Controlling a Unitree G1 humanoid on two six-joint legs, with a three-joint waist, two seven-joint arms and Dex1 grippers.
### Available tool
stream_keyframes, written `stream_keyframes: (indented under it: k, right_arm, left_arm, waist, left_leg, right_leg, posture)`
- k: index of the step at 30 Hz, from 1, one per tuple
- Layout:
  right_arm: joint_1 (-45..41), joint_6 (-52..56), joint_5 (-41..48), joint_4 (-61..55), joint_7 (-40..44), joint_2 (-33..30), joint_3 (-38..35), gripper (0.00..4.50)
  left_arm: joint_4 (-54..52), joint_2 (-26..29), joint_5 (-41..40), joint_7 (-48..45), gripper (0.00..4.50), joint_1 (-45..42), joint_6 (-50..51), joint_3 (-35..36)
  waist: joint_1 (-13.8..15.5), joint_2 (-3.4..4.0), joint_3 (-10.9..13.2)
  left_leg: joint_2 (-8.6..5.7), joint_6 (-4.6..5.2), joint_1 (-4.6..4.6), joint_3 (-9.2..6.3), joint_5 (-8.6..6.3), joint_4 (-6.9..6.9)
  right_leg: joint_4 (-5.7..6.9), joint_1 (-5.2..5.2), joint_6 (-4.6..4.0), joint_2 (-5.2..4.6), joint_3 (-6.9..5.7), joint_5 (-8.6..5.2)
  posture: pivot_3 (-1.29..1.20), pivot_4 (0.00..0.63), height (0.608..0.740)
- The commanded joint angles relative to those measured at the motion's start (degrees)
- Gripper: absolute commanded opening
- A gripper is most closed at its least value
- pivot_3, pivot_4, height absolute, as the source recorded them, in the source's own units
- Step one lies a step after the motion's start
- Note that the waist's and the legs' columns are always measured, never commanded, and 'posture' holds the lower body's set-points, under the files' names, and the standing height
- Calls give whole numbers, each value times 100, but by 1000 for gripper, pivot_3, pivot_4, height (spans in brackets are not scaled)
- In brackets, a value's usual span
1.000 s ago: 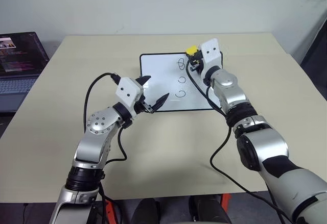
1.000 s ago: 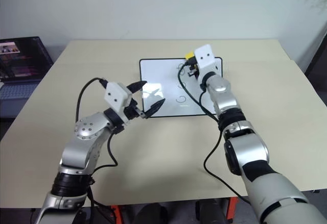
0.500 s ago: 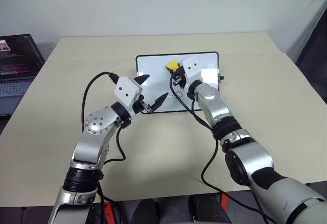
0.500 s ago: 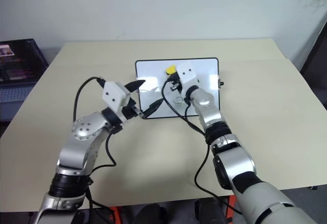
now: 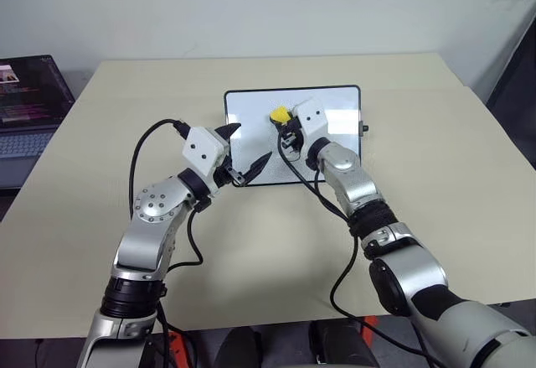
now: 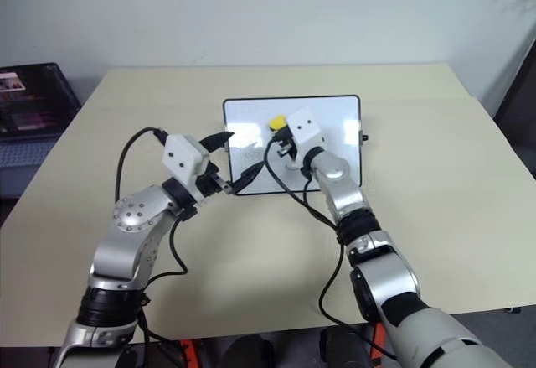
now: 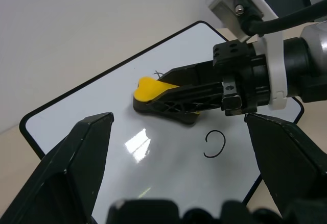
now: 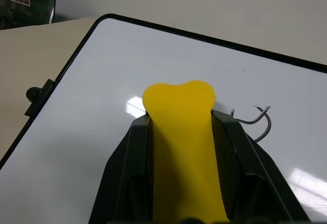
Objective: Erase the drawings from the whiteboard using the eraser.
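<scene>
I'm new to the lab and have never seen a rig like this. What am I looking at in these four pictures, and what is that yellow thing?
This is a humanoid robot with two arms, each ending in a gripper of two black fingers. Two pictures come from cameras in its head, looking down over the arms; the other two come from a camera on each wrist.

On the beige table lies a small whiteboard with marker drawings on it. A laptop sits off to the robot's left.

The right gripper is shut on the yellow eraser, holding it on the board. The left gripper is open over the board's left edge and holds nothing.
</scene>
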Motion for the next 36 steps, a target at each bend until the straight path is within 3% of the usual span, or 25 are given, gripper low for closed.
stream_keyframes:
  k: [1, 8, 12, 28, 36]
  right_arm:
    - [33, 398, 132, -948, 111, -131, -62, 1238]
    - [351, 1493, 332, -2622, 233, -310, -81, 1238]
    - [417, 1675, 321, -2817, 157, -399, -122, 1238]
    - [-513, -31, 52, 58, -278, -886, -330, 1238]
    - [-651, -355, 14, 518, -327, -665, -285, 1238]
  left_arm:
    - [-164, -26, 34, 63, 4500, -72, -95, 49]
    - [-31, -96, 50, 24, 4500, -174, -151, 4]
    - [42, -106, 55, -14, 4500, -214, -178, -8]
    - [23, -91, 28, -57, 4500, -248, -128, -49]
    - [-59, -70, 20, -46, 4500, -213, -91, -34]
  waist:
    - [5, 1, 1]
    - [17, 1, 1]
    - [19, 1, 1]
    - [-7, 0, 1]
    - [-14, 0, 1]
  left_leg:
    - [0, 0, -1, 0, 0, -1]
    - [0, 0, -5, -3, 0, -6]
    - [-1, 1, -5, -2, -1, -5]
    - [-1, 0, -4, 4, 0, -5]
    - [-1, 0, -4, 4, 0, -4]
  right_leg:
    - [-1, 0, 0, 0, 0, 0]
    - [-3, -5, 0, 0, -4, 0]
    - [-3, -5, 0, 0, -3, 0]
    - [-4, -6, 0, 0, 1, 0]
    - [-3, -6, 0, 0, 2, 0]
  posture:
    - [0, 150, 740]
    - [0, 150, 740]
    - [0, 150, 740]
    - [0, 150, 740]
    - [0, 150, 740]
